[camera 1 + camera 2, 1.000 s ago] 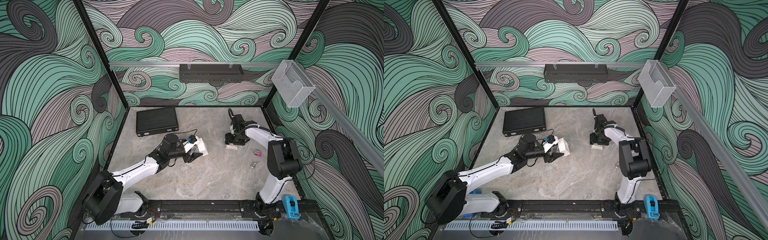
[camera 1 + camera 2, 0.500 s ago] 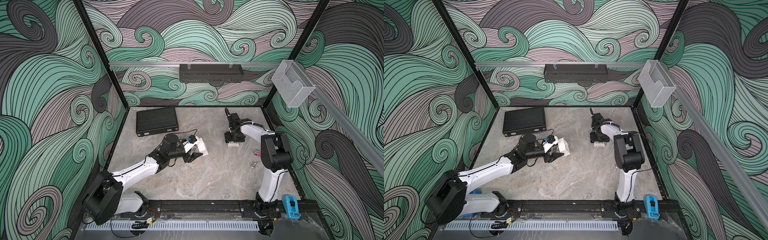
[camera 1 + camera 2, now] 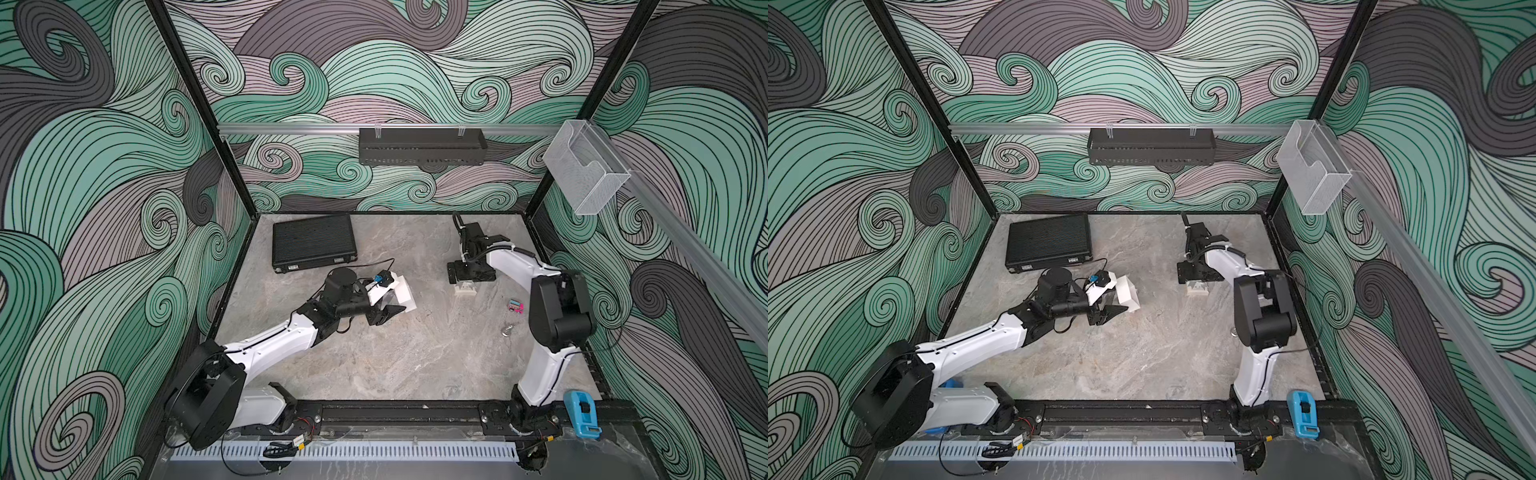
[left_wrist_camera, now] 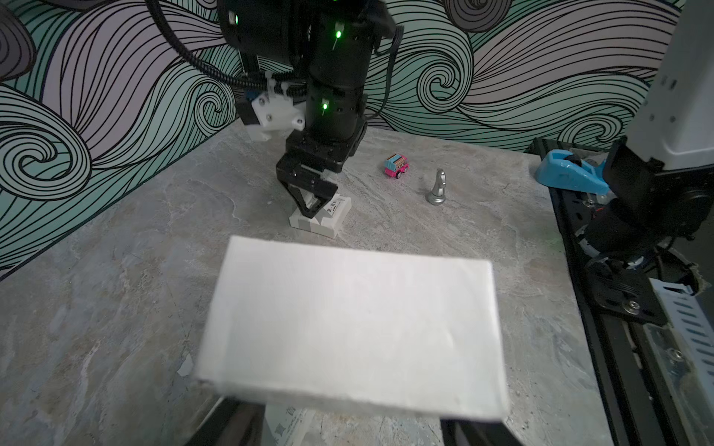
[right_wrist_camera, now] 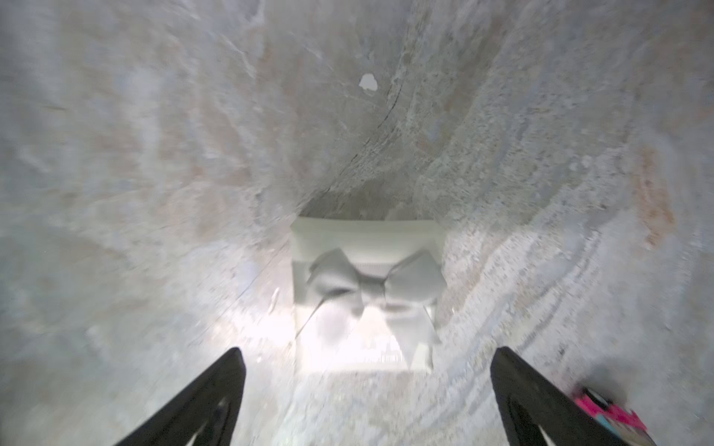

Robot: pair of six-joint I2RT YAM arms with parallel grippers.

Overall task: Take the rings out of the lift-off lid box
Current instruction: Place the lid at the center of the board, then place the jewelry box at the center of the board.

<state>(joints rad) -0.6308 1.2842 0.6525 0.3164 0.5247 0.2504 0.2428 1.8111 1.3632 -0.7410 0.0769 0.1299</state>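
Nearest, on the front rail at the right side, a blue tape dispenser. Farther in on the stone-patterned table, close to the right arm's elbow, a small silver figure standing upright. Just beyond it and apart from it, a pink-and-teal toy car.

Toward the middle, the left gripper clamped on a plain white box, held tilted. In the left wrist view, that box filling the foreground, with dark fingers showing only under its lower edge.

Beyond, the right gripper pointing down over a small white box with a bow resting on the table. Fingers spread wide in the blurred right wrist view, with the bowed box ahead of the gap and narrower than it. Touching or not, cannot tell.

Rings not to be made out in any view.

At the far left, a closed black case lying flat. On the back wall, a black tray; on the right wall's rail, a clear holder
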